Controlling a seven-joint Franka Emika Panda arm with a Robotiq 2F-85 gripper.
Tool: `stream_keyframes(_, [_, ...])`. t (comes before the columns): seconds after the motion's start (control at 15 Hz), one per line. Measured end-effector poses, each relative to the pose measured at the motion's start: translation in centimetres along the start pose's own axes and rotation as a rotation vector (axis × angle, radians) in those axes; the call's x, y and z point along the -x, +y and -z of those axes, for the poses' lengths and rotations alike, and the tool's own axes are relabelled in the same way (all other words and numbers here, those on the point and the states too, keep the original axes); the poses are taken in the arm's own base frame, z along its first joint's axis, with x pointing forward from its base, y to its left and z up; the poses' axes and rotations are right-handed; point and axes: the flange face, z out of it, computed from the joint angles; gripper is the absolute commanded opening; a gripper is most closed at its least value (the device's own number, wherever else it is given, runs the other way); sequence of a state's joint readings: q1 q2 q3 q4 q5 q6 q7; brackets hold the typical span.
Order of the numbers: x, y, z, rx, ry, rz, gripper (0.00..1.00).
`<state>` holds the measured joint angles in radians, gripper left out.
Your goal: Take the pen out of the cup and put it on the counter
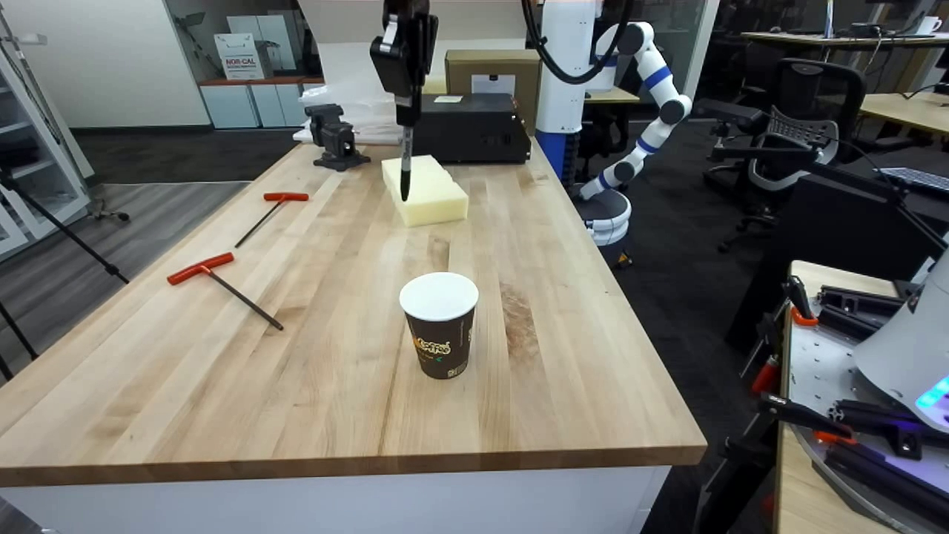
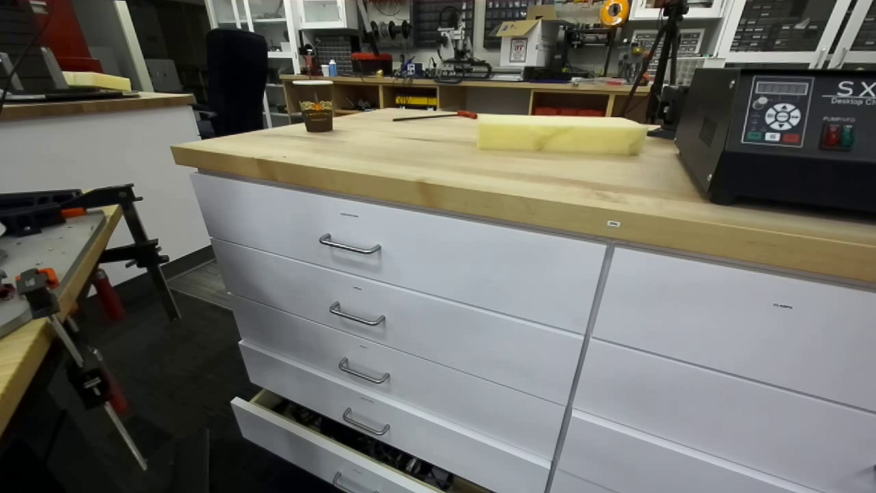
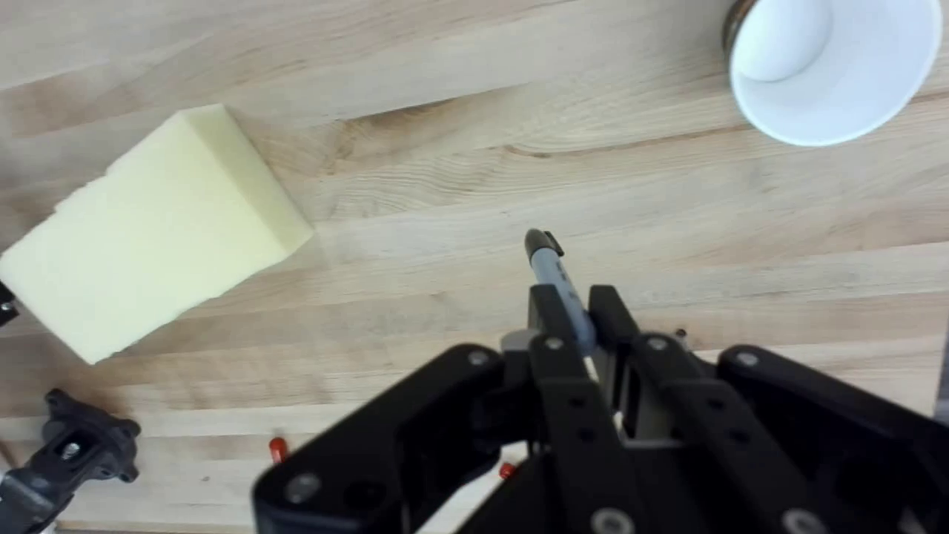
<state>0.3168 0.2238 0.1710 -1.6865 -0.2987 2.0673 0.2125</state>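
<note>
Pen (image 3: 561, 283): It is outside the cup (image 1: 442, 334) and hangs in the air over the desk (image 1: 334, 400). In an exterior view it is nearly upright, with its dark end (image 1: 405, 185) toward 6 o'clock.
Tool (image 3: 574, 297): Its two fingers (image 3: 549, 315) are clamped on the grey barrel (image 3: 551, 267), one at each side, away from the dark end. How far the barrel continues behind them, I cannot tell.
Barrel: I judge it light and stiff, probably of smooth plastic. It will hardly break, but it may turn or slip if the pressure is weak.
Dark end: It seems to be a cap with a small clip (image 3: 554, 244); I would not grasp here, because a cap may come off.
Middle of barrel: In my opinion a hold here would resist turning better, but the present hold should be enough for lowering.
Cup: It stands upright on the desk, at 2 o'clock from the pen in the wrist view. Its wall is likely thin, so the pen should pass well apart.
Yellow block (image 3: 156, 230): It lies at 9 o'clock from the pen in the same view and looks like soft foam.
Desk: The wood is flat and presumably hard. It is wise to lower slowly, to let the pen lie on its side, and only then to release; it may roll a little.
</note>
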Motion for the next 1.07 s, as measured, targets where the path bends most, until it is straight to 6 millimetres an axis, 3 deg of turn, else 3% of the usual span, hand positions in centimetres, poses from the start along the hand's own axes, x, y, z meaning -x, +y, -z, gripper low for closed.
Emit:
stream_keyframes(0.6, [2.7, 5.3, -5.6, 0.074, -0.107, -0.096, 0.03])
stream_keyframes(0.67, [3.1, 5.9, -6.2, 0.079, -0.113, -0.106, 0.37])
stream_keyframes(0.8, [3.7, 6.9, -7.3, 0.094, -0.104, -0.123, 0.44])
stream_keyframes(1.07, [4.8, 8.5, -8.4, 0.1, -0.07, -0.167, 0.7])
